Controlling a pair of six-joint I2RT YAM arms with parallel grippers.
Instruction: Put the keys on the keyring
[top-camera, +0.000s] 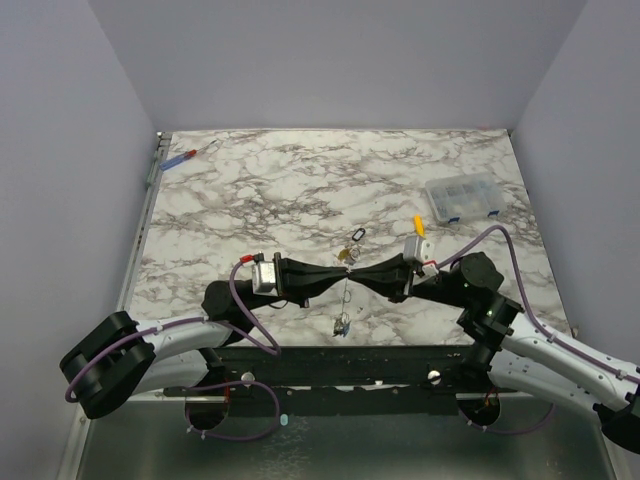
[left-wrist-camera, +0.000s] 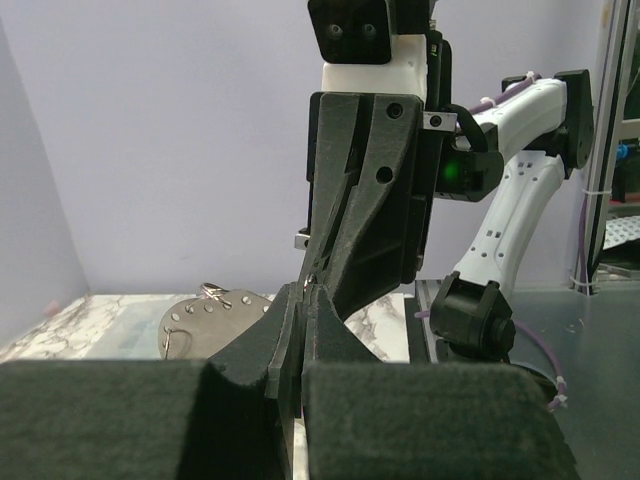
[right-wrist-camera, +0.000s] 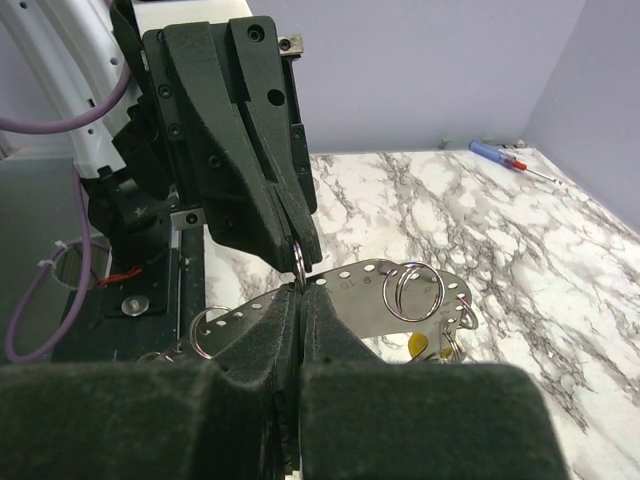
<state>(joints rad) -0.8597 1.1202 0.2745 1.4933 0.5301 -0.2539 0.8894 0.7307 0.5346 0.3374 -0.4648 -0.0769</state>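
Steel keyring, pinched between the closed left gripper and right gripper over the desk, could spring free if either tugs.

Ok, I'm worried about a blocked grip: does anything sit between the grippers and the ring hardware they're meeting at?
Nothing visible. The left gripper pinches a small ring tip to tip with the shut right gripper, at the edge of the perforated plate.

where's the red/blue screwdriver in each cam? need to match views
Top external: red-and-blue screwdriver at the far left corner of the marble table.
Left wrist: not in it.
Right wrist: upper right, on the marble by the far wall.
Shared landmark: left gripper and right gripper, fingers meeting tip to tip, in all views.
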